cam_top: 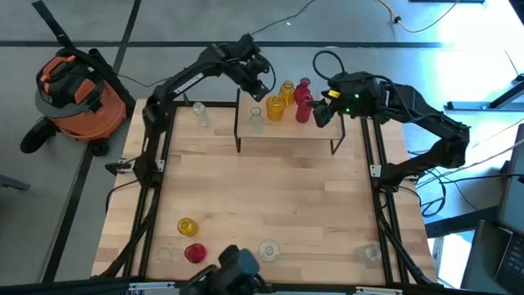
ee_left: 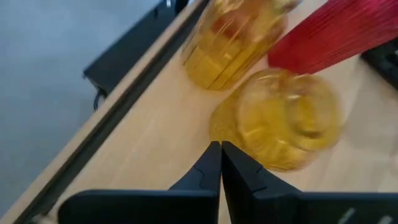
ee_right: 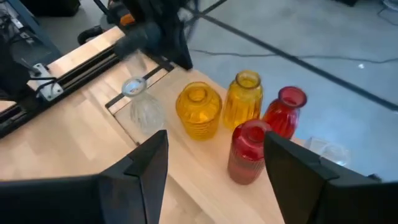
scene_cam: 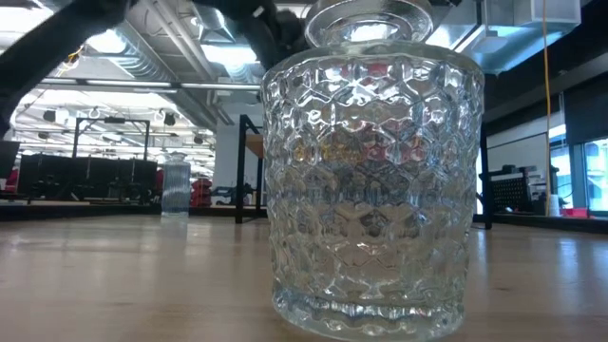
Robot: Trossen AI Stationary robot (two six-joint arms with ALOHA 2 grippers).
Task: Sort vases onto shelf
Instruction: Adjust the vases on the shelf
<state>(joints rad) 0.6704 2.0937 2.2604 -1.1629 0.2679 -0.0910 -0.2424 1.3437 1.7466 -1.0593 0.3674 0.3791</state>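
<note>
Butcher-block tabletop (cam_top: 270, 188) carries the shelf (cam_top: 286, 131) along its far edge, where five vases cluster: a clear one (cam_top: 256, 120), a round yellow vase (cam_top: 276, 108), a ribbed yellow one (cam_top: 286, 90) and two red vases (cam_top: 303, 106). Left gripper (cam_top: 264, 86) hangs above the shelf's far side, fingers pressed together and empty, the round yellow vase just ahead of its tips. Right gripper (cam_top: 325, 111) hovers beside the red pair, fingers spread, holding nothing. More vases (cam_top: 187, 227) stand along the near edge.
</note>
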